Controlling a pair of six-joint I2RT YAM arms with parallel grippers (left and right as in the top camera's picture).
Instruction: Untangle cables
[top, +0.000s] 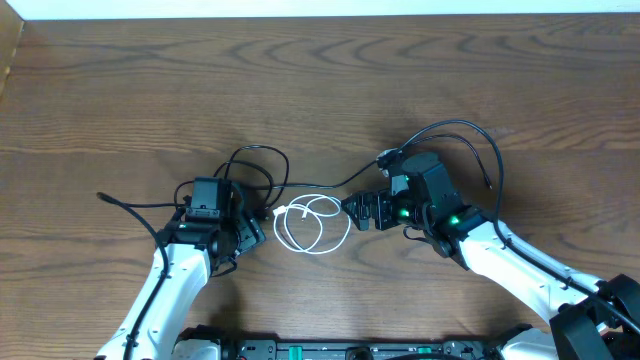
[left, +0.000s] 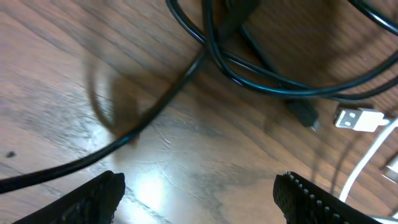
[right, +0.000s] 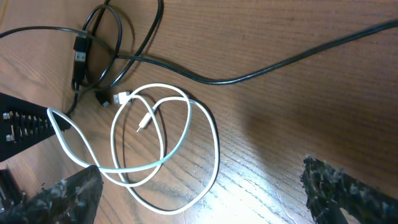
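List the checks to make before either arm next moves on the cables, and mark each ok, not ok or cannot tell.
1. Left gripper open and empty: ok.
2. Right gripper open and empty: ok.
3. Black cables apart from each other: not ok, they cross in loops.
4. White cable lying straight: not ok, it coils over itself.
5. White cable clear of the black cables: cannot tell; the white plug lies close to a black plug.
6. Cables lying on the table: ok.
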